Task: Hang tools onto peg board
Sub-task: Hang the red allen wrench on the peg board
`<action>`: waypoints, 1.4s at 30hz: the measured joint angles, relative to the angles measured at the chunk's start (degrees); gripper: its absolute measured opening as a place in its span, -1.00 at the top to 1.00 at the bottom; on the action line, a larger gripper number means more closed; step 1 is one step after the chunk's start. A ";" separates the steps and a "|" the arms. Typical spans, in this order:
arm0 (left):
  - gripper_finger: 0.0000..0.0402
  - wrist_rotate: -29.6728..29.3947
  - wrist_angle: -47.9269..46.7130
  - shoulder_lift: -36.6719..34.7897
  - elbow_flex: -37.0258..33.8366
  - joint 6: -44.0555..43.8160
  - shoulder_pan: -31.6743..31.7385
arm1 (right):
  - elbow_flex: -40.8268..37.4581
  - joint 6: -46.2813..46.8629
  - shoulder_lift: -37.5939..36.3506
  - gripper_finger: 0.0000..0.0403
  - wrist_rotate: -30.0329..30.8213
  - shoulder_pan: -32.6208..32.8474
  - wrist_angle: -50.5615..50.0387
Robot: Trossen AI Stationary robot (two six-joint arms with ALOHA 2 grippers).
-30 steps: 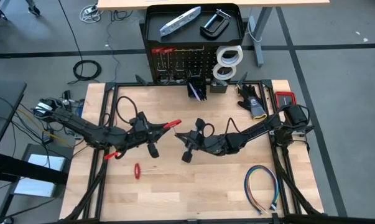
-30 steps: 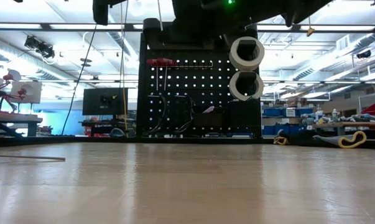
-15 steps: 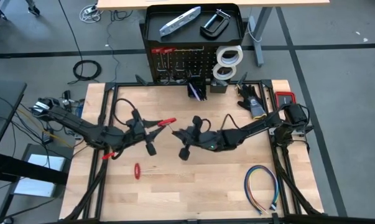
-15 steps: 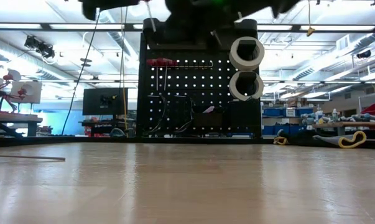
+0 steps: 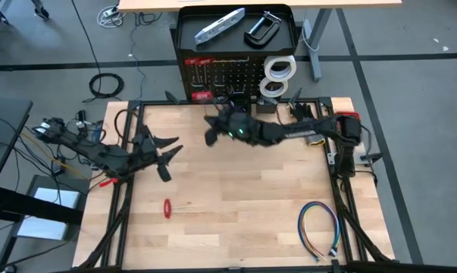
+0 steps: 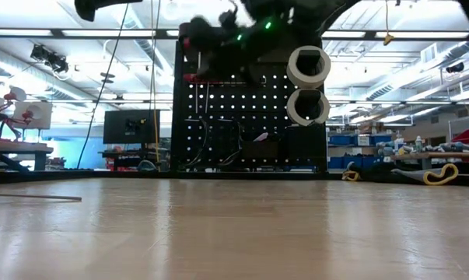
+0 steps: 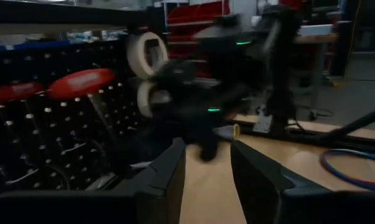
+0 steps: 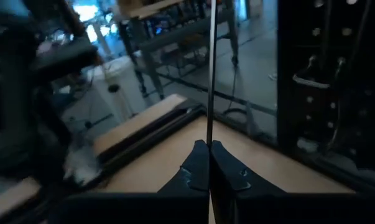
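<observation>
- We have the right gripper (image 5: 210, 129) clamped on a red-handled screwdriver (image 5: 202, 96), thin shaft pinched between the fingers, handle up by the peg board (image 5: 217, 76)
- We should line the shaft with a free hook and lower slowly
- Left gripper (image 5: 166, 148) waits empty, fingers parted, over the table's left side

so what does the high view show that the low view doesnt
Only the high view: the silver bar-shaped tool and black C-clamp lying on the board's tray-like top, and the multicoloured wire loop on the wooden table. Both: the black perforated peg board, with its rows of holes, and the two white tape rolls hanging on the board.
</observation>
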 joint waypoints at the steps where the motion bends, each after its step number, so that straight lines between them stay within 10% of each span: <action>1: 0.34 0.46 -0.04 0.01 0.00 0.04 -0.01 | 1.12 0.46 1.08 0.97 -0.78 -1.30 0.09; 42: 0.34 1.69 -2.21 0.37 0.02 -0.04 -0.04 | 9.40 5.98 8.01 0.97 -13.38 -19.32 -1.91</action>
